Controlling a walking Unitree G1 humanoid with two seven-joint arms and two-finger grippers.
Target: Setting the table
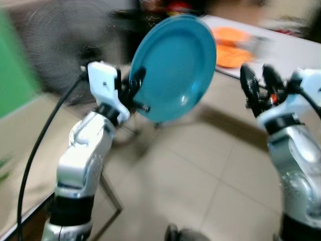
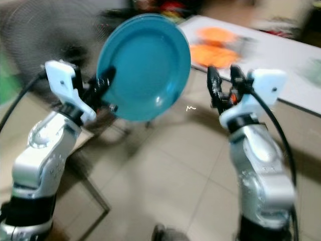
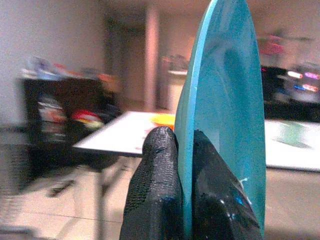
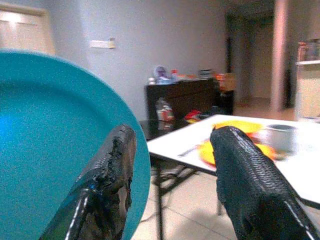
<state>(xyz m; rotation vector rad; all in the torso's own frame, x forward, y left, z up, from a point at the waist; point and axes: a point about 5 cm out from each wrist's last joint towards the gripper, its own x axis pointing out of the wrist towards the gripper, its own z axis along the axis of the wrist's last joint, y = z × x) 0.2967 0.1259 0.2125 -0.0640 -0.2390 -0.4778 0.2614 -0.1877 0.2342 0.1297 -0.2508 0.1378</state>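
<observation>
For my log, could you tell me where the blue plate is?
The blue plate is held upright by the left gripper, above the floor, short of the white table.

This is looking like a lived-in home, a dining area opening onto other rooms. A long white dining table (image 4: 235, 145) is standing on a beige tiled floor (image 1: 190, 170) and carrying orange plates (image 1: 231, 47) and a grey cup (image 4: 280, 136). A dark wooden sideboard (image 4: 182, 100) crowded with bottles and packets is sitting against a plain pale wall, and a large black pedestal fan (image 1: 60, 45) is standing nearby.
</observation>
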